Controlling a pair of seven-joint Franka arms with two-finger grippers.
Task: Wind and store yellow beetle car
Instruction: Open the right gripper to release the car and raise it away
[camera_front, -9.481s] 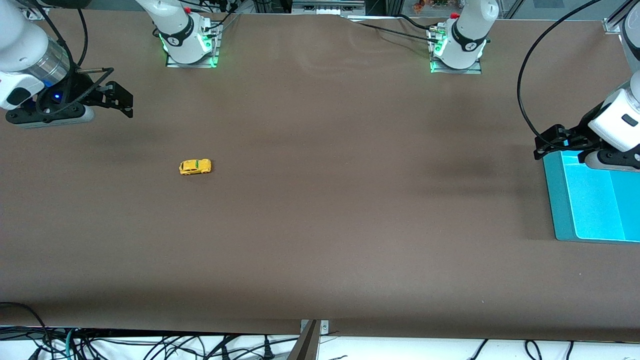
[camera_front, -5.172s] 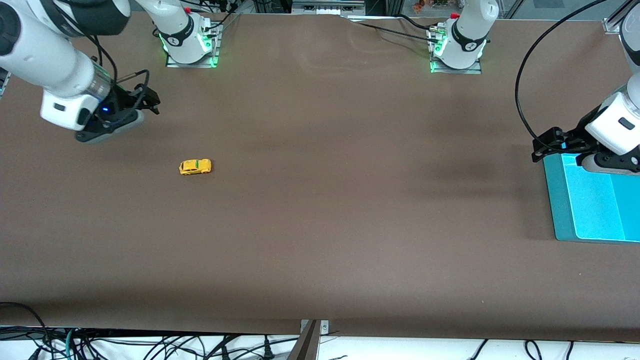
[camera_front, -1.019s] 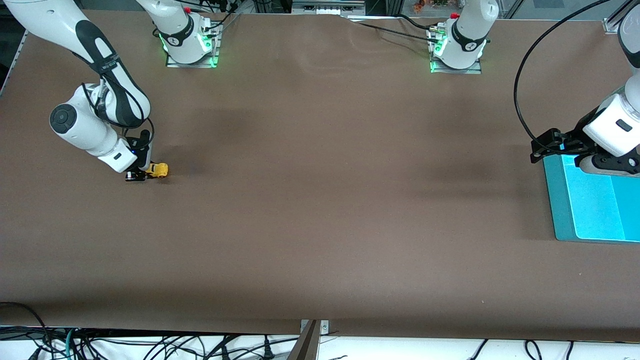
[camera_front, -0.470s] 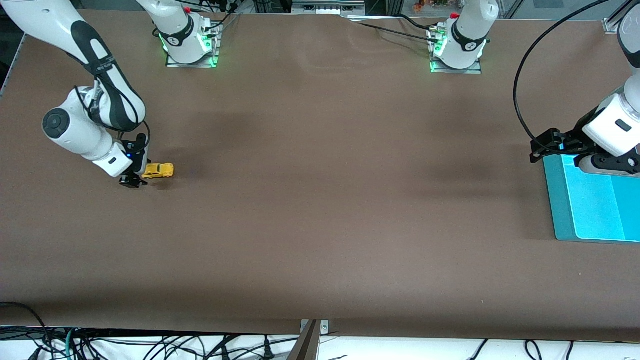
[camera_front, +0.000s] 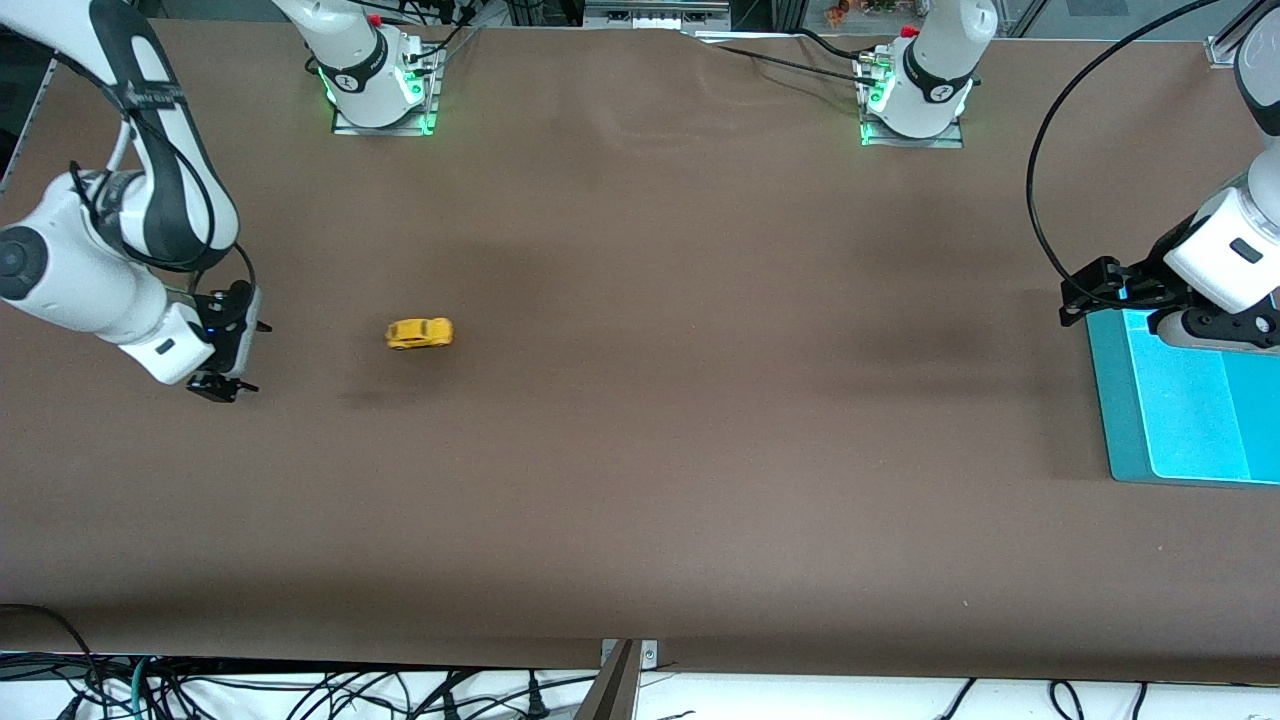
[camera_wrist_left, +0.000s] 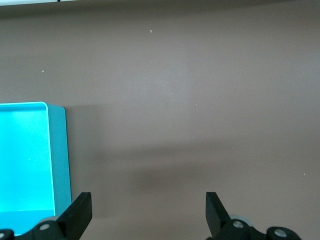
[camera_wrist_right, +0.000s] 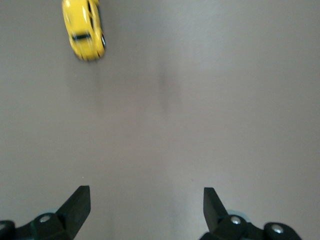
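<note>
The yellow beetle car (camera_front: 419, 333) stands free on the brown table toward the right arm's end; it shows blurred in the right wrist view (camera_wrist_right: 84, 30). My right gripper (camera_front: 238, 355) is open and empty, low over the table beside the car and apart from it, toward the right arm's end. My left gripper (camera_front: 1080, 290) is open and empty, held over the edge of the teal bin (camera_front: 1120, 420) at the left arm's end, where that arm waits. In the left wrist view its fingers (camera_wrist_left: 80, 212) frame bare table beside the bin (camera_wrist_left: 57, 150).
The brown table (camera_front: 640, 450) stretches between the car and the teal bin. The two arm bases (camera_front: 375, 80) stand along the table's edge farthest from the front camera. Cables hang below the nearest edge.
My right gripper pulled the car toward the right arm's end, opened and drew away. The car has rolled off toward the left arm's end. The left arm has not moved.
</note>
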